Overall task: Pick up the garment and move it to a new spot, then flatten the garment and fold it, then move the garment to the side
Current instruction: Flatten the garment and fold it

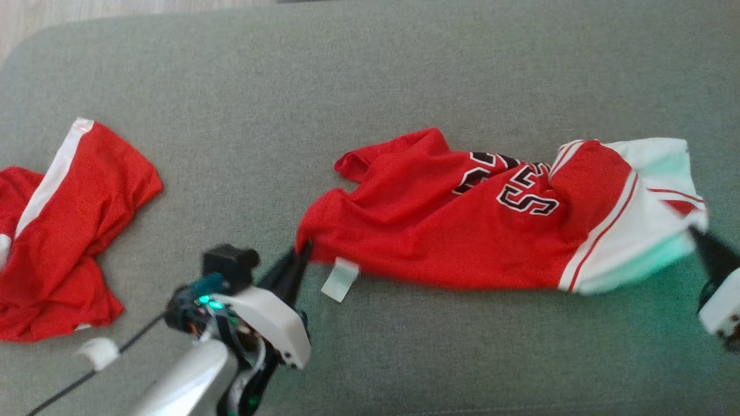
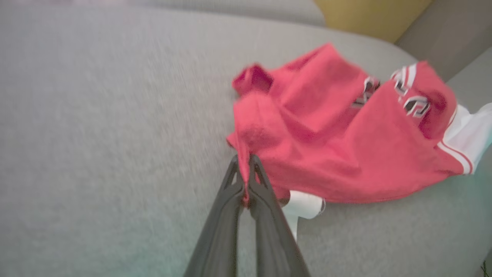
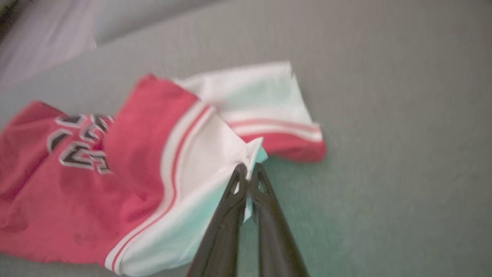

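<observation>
The garment [image 1: 462, 225] is a red jersey with black and white lettering and a white striped end, lying stretched and rumpled across the grey cushion. My left gripper [image 1: 300, 254] is shut on its red left corner, seen pinched between the dark fingers [image 2: 234, 181] in the left wrist view, where the garment [image 2: 346, 154] trails away to the right. My right gripper [image 1: 696, 234] is shut on the white end's edge, and the right wrist view shows that white cloth [image 3: 215, 154] caught between the fingertips [image 3: 240, 175]. A white label [image 1: 341, 279] hangs off the lower hem.
A second red garment with a white stripe [image 1: 63, 231] lies crumpled at the left of the grey cushion [image 1: 370, 75]. A black cable [image 1: 104, 358] runs along my left arm. A yellow cushion [image 2: 373, 15] sits beyond the grey one.
</observation>
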`<state>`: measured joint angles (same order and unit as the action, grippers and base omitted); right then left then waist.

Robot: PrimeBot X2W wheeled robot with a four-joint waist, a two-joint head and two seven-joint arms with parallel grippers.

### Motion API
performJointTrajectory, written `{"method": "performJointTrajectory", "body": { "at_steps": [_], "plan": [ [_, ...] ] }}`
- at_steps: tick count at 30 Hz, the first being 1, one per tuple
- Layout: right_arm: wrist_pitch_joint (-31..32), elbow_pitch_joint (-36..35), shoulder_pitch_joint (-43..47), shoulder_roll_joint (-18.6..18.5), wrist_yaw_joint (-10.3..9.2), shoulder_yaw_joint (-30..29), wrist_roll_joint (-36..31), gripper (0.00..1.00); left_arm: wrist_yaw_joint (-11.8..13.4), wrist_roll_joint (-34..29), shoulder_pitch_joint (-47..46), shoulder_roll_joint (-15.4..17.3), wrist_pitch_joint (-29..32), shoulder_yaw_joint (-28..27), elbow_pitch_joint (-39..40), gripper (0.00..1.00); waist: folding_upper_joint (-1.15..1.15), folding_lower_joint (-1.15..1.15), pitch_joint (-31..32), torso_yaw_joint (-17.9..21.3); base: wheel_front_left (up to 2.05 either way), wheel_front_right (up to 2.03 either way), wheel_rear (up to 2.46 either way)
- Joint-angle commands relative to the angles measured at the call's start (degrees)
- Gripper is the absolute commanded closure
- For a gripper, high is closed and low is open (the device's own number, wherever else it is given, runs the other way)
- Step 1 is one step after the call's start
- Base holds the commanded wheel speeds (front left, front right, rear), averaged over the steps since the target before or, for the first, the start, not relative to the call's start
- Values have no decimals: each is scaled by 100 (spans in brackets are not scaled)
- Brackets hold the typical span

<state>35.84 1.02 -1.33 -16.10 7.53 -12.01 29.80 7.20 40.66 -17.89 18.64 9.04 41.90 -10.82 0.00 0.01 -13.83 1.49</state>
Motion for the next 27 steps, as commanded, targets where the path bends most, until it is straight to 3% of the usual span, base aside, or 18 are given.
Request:
{"method": "performJointTrajectory", "body": {
  "at_steps": [1, 8, 13, 21, 27],
  "plan": [
    [-223, -492, -29, -197, -4, -9, -37, 100, 79, -94, -149, 203, -170, -343, 425, 100, 0, -1, 116, 27, 0, 0, 0],
    [-1150, -1937, -325, -315, -4, -262, -326, 100, 416, -476, -456, 671, -477, -830, 2059, 100, 0, -1, 465, 38, 0, 0, 0],
    [-1390, -2687, -1054, -326, -4, -623, -613, 100, 609, -929, -1172, 965, -511, -1238, 3134, 100, 0, -1, 633, -23, 0, 0, 0],
    [-1089, -3513, -3019, -960, -4, -958, -755, 100, 691, -1442, -2776, 1258, -239, -1866, 4123, 100, 0, -1, 789, -134, 0, 0, 0],
    [-632, -3251, -3948, -1273, -4, -702, -563, 100, 643, -1368, -3405, 1212, 36, -1952, 4104, 100, 0, -1, 766, -156, 0, 0, 0]
  ]
}}
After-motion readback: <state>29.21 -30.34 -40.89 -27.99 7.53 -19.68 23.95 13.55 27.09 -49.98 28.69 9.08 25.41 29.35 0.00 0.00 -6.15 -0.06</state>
